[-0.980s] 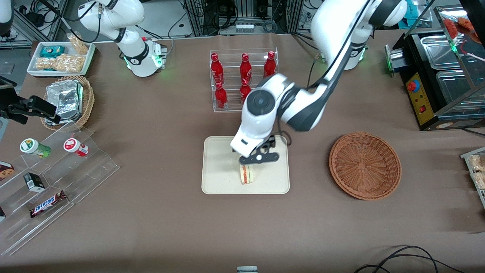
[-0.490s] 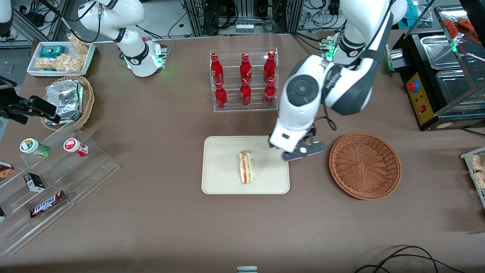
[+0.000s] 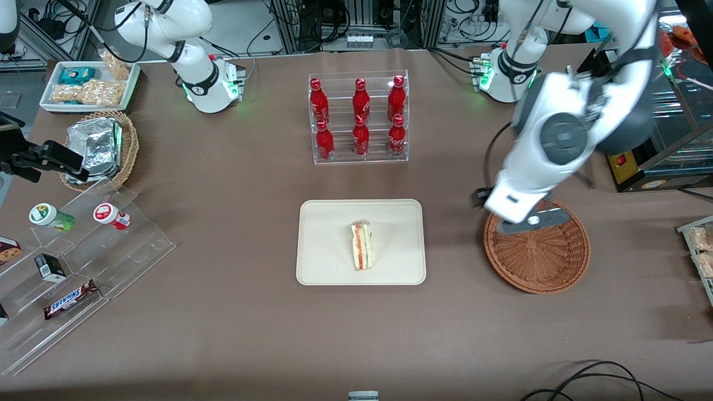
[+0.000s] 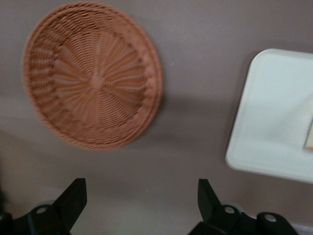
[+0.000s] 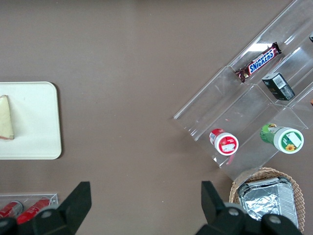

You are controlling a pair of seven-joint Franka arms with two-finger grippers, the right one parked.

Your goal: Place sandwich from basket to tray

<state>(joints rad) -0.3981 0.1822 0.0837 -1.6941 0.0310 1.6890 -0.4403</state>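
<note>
The sandwich (image 3: 362, 253) stands on its edge on the cream tray (image 3: 323, 223), with nothing touching it. My left gripper (image 3: 529, 221) hangs open and empty above the rim of the reddish-brown basket (image 3: 543, 259), on the part of the rim farther from the front camera. In the left wrist view the open gripper (image 4: 141, 188) has only bare table between its fingers. The same view shows the empty basket (image 4: 93, 73), a corner of the tray (image 4: 274, 112) and a sliver of the sandwich (image 4: 309, 137). The right wrist view shows the sandwich (image 5: 5, 117) on the tray (image 5: 34, 127).
A clear rack of red bottles (image 3: 359, 117) stands farther from the front camera than the tray. Toward the parked arm's end are a stepped acrylic stand (image 3: 83, 250) with snacks and a tan basket of foil packets (image 3: 100, 147). A black appliance (image 3: 640, 122) sits at the working arm's end.
My gripper has risen off the tray and swung toward the working arm's end, ending over the basket. The sandwich stays on the tray.
</note>
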